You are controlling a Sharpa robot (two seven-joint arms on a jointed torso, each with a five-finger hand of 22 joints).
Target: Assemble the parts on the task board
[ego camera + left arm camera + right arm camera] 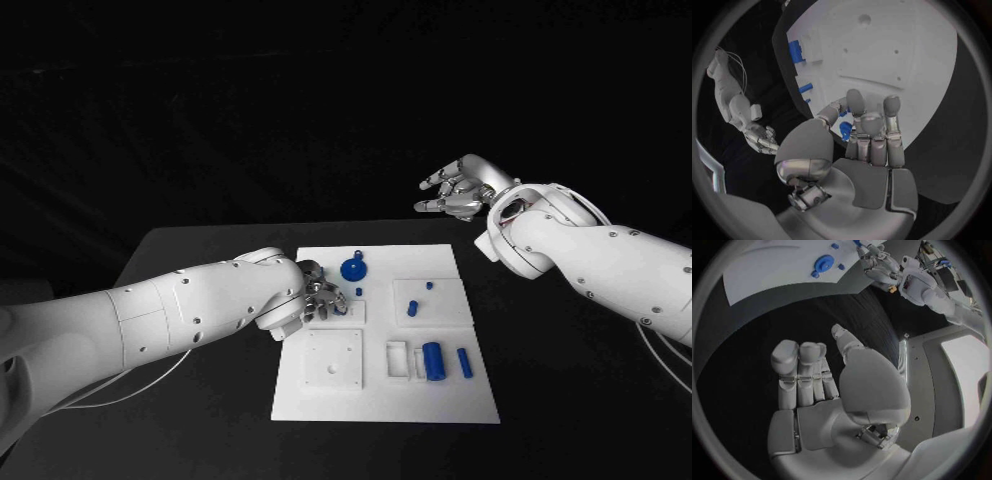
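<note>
The black table (202, 250) carries one white task board (382, 400), whose left part is partly hidden by the left arm. The left hand (320, 298) is down over the board's upper left area; in the left wrist view its fingers (856, 102) curl in around a small blue part (844, 129), pinched against the thumb, though most of that piece is covered and its shape cannot be made out. The right hand (462, 190) is raised beyond the board's far edge, well apart from it, fingers loosely curled and holding nothing.

Seven other blue parts can be counted lying on the board: a round disc with a stem (355, 270), a thick cylinder (431, 361), a slim bar (464, 362), a short peg (411, 308), and three tiny pieces (427, 290), two of them just beside the left hand.
</note>
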